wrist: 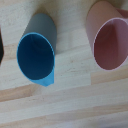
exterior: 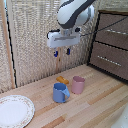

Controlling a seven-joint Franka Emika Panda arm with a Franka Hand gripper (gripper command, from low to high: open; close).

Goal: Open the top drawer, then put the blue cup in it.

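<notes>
The claw (exterior: 62, 51) is hanging high above the worktop (exterior: 95, 102), over the two cups, with its two dark fingertips parted and nothing between them; it is touching nothing. The top drawer (exterior: 112, 31) is sitting at the exterior view's right, far from the cups, and its front is looking flush with the drawer below (exterior: 109, 59), so it is probably not yet pulled out, and opening it is the step that is waiting.

Several things are threatening to go wrong. The arm is hovering over the cups rather than by the silver bar handle (exterior: 116, 32), so going for a cup first would leave nowhere to put it. The blue cup (exterior: 61, 93) and the pink cup (exterior: 78, 84) are standing just beside each other, with a clear gap between them, so a descent that is slightly off could be knocking the pink one over or pinching the wrong rim. A small orange thing (exterior: 62, 80) is lying just behind them and could be nudged. The handle is thin and smooth, so the fingers may be slipping off during the pull.

The blue cup is standing upright near the middle of the worktop, to the right of a patterned plate (exterior: 14, 110). It is periwinkle outside, deeper blue inside, empty, with a small handle at its side.
</notes>
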